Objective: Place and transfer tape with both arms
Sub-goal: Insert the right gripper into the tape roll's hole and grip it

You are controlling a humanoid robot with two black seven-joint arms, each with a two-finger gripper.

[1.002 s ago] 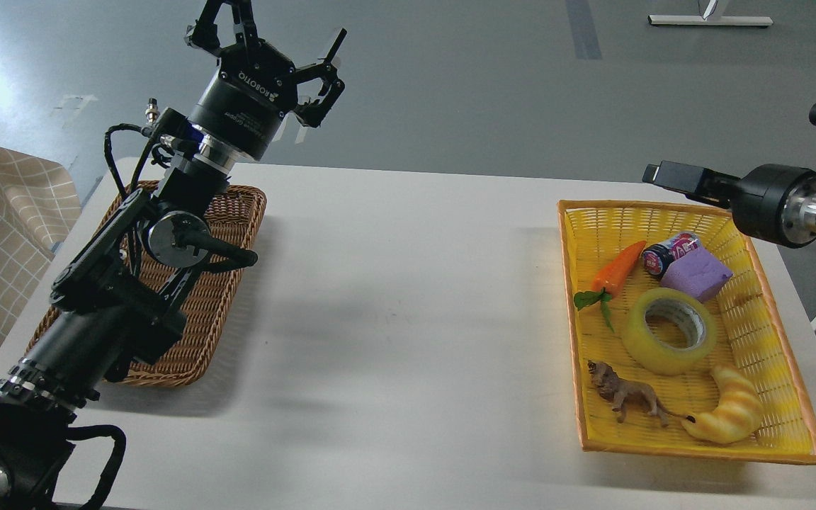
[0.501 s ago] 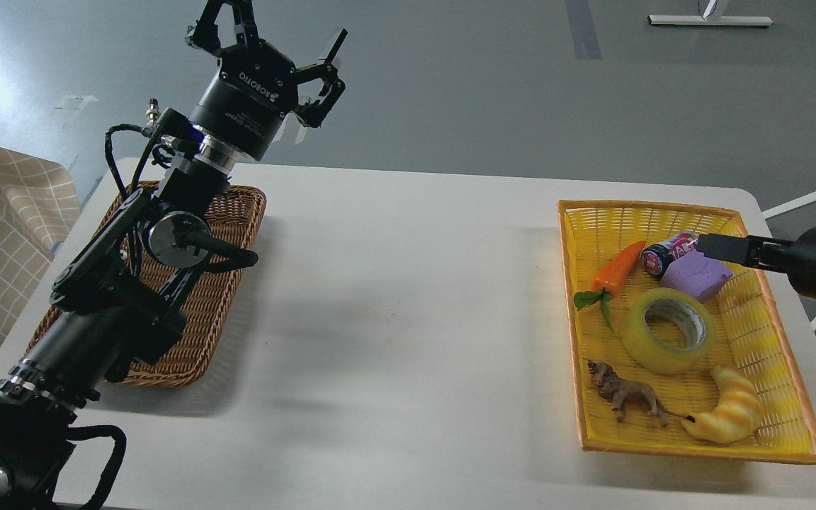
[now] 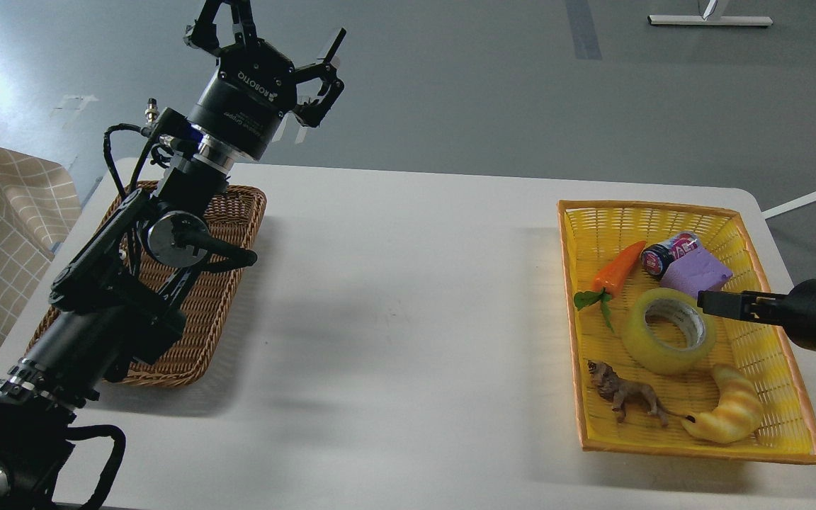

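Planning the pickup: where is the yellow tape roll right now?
In the head view, the translucent yellow tape roll lies in the yellow basket at right, between the orange carrot and the croissant toy.

Left gripper [image 3: 266, 42] body: white lettering "ROBOTIQ" along the black housing, reading tilted, at the far left of the scene.
Left gripper, lower band: a second line of smaller white print under the brand name; its last word looks like "Gripper", the rest is too small to read.
Small can [image 3: 669, 253]: lies in the far part of the yellow basket [image 3: 776, 432] on the right, with large pale letters on a dark and pink label; the letters cannot be made out for certain.
Tape [image 3: 669, 331]: no print can be read on it.
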